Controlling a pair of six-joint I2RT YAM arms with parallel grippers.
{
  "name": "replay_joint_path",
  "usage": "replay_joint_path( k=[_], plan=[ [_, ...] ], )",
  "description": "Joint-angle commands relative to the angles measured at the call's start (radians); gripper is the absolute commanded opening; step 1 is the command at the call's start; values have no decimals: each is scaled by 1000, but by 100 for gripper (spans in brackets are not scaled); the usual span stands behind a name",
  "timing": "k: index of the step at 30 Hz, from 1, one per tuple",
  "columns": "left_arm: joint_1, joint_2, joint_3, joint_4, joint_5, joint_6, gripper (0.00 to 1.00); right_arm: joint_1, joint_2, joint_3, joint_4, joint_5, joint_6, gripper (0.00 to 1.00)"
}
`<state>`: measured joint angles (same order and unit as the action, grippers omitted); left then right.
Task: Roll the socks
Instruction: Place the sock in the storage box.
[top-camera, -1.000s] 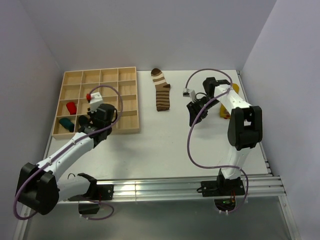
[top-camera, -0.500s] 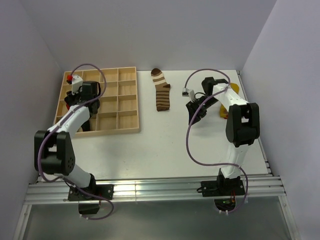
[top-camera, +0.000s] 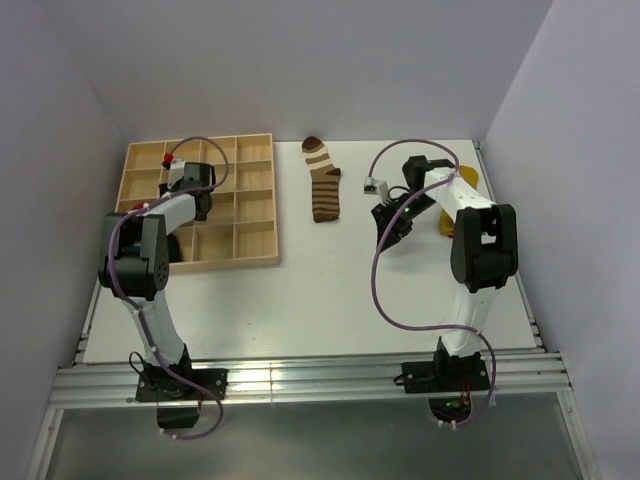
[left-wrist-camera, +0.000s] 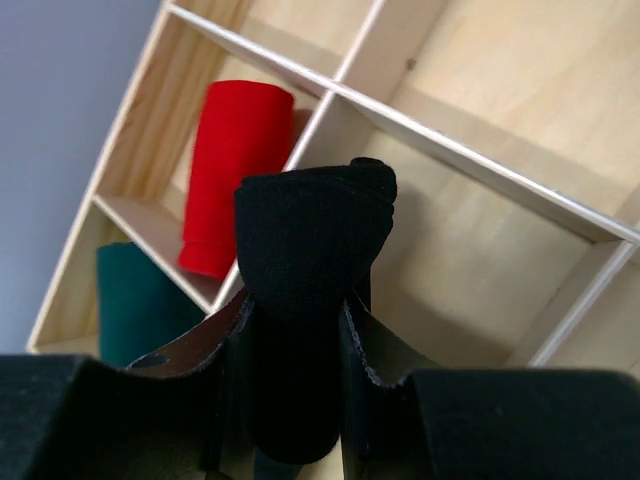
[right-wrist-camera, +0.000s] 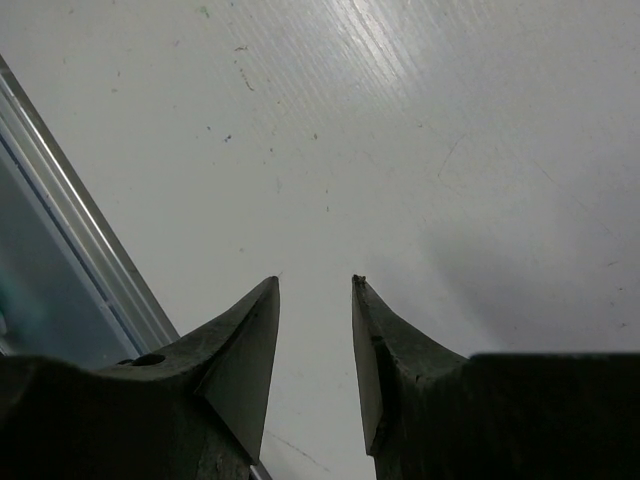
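Rolled black fabric sock: we note it clenched in the left tool over a wooden compartment tray; right tool released above white tabletop.

Left hand reaches far forward, clamped on rolled black sock; right hand points down, fingers parted.

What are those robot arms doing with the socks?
The left gripper holds a rolled-up black sock above the wooden tray, near a red roll and a dark green roll in its compartments. The right gripper hangs open and empty over the table. A brown striped sock lies flat, not yet rolled; a yellow sock peeks out behind that arm.
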<state>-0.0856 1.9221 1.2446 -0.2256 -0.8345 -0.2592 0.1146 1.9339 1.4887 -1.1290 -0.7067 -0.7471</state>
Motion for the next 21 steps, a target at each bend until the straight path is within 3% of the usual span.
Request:
replay_joint_path(
  k=[1,18,21],
  plan=[
    [4,8,35,-26,69,-26,0,5,-3,-11,25,6,11,42],
    [75,78,46,-129,521,-156,1,5,-36,-90,87,53,32,41],
    [83,74,24,-121,551,-172,16,5,-50,-99,94,59,32,41]
  ],
)
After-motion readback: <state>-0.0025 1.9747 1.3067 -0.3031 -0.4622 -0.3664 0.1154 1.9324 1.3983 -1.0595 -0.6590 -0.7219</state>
